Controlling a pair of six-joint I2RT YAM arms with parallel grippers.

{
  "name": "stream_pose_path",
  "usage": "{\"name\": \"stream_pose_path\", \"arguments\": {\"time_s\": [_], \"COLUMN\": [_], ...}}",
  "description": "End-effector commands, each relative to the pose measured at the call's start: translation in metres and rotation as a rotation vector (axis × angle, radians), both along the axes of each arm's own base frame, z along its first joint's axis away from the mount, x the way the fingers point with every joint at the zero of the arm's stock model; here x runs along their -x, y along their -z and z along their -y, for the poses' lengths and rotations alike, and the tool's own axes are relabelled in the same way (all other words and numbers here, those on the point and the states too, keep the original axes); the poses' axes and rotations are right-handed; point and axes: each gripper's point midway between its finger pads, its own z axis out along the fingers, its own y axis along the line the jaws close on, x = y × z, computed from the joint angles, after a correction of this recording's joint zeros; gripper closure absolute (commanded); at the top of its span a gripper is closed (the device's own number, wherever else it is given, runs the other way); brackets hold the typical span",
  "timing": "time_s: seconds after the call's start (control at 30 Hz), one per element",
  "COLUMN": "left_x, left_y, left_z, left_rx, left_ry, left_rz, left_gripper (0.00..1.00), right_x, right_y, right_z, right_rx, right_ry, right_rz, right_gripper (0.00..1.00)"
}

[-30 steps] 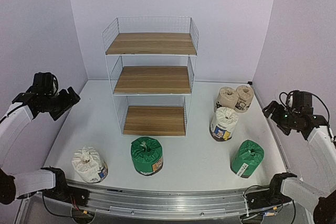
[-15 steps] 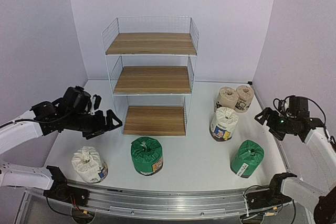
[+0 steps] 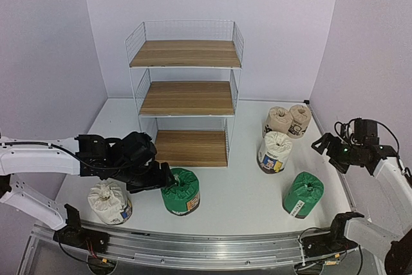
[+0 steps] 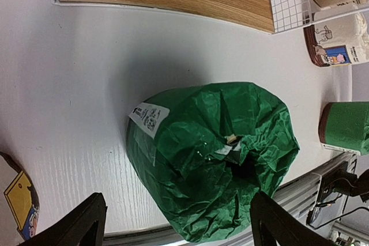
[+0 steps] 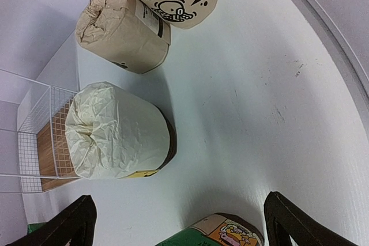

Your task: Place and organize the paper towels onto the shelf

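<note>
The shelf (image 3: 187, 98) stands at the back middle with all three boards bare. A green roll (image 3: 181, 191) stands at the front left and fills the left wrist view (image 4: 213, 154). My left gripper (image 3: 162, 178) is open, and its fingers (image 4: 81, 226) straddle the roll's crumpled top without closing on it. A white roll (image 3: 109, 202) lies to its left. My right gripper (image 3: 327, 145) is open and empty above the table, over a second green roll (image 5: 222, 235) and beside a white roll (image 5: 118, 131). Two tan rolls (image 5: 124, 30) lie behind them.
The second green roll (image 3: 304, 194) lies tilted at the front right and the second white roll (image 3: 275, 151) stands by the shelf's right foot. A metal rail (image 3: 212, 244) runs along the near edge. Walls close in on both sides.
</note>
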Motion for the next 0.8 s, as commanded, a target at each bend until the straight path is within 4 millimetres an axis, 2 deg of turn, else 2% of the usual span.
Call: {"name": "stream_pose_path", "arguments": {"time_s": [0.0,0.1,0.57,0.77], "left_x": [-0.016,-0.016,-0.002,-0.008], "left_y": [-0.014,-0.012,0.023,0.033], "left_z": [0.014,0.02,0.02,0.021], "left_rx": [0.082,0.109,0.028,-0.005], "left_ry": [-0.108,-0.106,-0.056,-0.077], "left_rz": [0.028,0.02,-0.077,-0.068], "left_gripper": [0.16,0.17,0.22,0.27], "right_x": [0.002,0.002,0.002,0.003], "right_y": [-0.002,-0.002,0.0,-0.001], "right_z": [-0.004,-0.003,0.001,0.0], "right_rx": [-0.008,-0.006,0.011,0.013], "right_ry": [-0.022,-0.02,-0.003,-0.004], "right_rz": [0.014,0.012,0.009,0.017], "right_gripper": [0.02,0.02,0.02,0.02]}}
